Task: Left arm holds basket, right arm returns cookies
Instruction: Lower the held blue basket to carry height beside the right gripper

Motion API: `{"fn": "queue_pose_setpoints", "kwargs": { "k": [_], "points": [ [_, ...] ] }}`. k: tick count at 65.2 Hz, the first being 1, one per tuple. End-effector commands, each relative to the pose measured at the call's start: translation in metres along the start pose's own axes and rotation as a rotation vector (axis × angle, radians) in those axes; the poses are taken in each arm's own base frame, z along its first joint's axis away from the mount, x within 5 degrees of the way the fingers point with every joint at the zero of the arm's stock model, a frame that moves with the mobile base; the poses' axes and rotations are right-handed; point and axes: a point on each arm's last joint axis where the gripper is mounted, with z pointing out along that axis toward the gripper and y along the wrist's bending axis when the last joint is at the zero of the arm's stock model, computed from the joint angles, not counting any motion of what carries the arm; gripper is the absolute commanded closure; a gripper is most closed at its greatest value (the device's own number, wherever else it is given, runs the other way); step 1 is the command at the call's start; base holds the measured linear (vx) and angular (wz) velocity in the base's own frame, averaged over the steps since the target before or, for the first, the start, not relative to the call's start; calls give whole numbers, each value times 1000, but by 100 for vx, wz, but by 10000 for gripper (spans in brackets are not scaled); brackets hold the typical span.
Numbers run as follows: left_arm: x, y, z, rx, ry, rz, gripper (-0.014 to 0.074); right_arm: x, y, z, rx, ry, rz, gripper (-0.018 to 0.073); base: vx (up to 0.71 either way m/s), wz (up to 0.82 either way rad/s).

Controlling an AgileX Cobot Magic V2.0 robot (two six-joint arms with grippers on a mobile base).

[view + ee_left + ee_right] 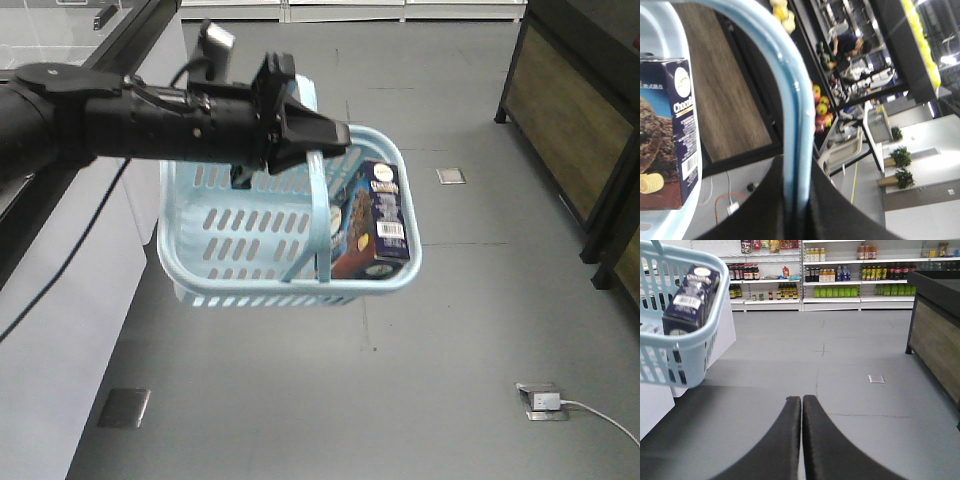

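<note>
the basket point(200, 235) hangs in the air by its handle point(318, 215), clamped in the left end effector point(318, 135); the cookies point(372, 215) stand on end in its corner, long axis tilted near upright; the right end effector point(801, 404), pressed closed and empty, has them up to its left, not touching

Lt-blue oval-slotted basket point(205, 218), navy/brown carton point(370, 215) w/ white lettering.
</note>
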Motion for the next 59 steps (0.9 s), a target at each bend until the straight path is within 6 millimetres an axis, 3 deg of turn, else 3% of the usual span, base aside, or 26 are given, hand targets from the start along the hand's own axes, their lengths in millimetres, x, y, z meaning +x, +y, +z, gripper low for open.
{"fn": "queue_pose_setpoints", "kwargs": {
  "k": [1,7,15,27,44,59],
  "points": [
    [14,-18,-1,85,-37,-36,604,-8,0,-1,-2,-89,-13,567,0,0],
    [42,1,11,166,11,-126,604,-8,0,-1,-2,-89,-13,567,0,0],
    [84,18,20,146,122,-153,604,-8,0,-1,-2,-89,-13,567,0,0],
    [130,27,19,69,173,-162,604,-8,0,-1,-2,-89,-13,567,0,0],
    [151,30,8,60,206,-187,604,-8,0,-1,-2,-89,-13,567,0,0],
    [150,30,8,61,204,-184,604,-8,0,-1,-2,-89,-13,567,0,0]
  ]
}}
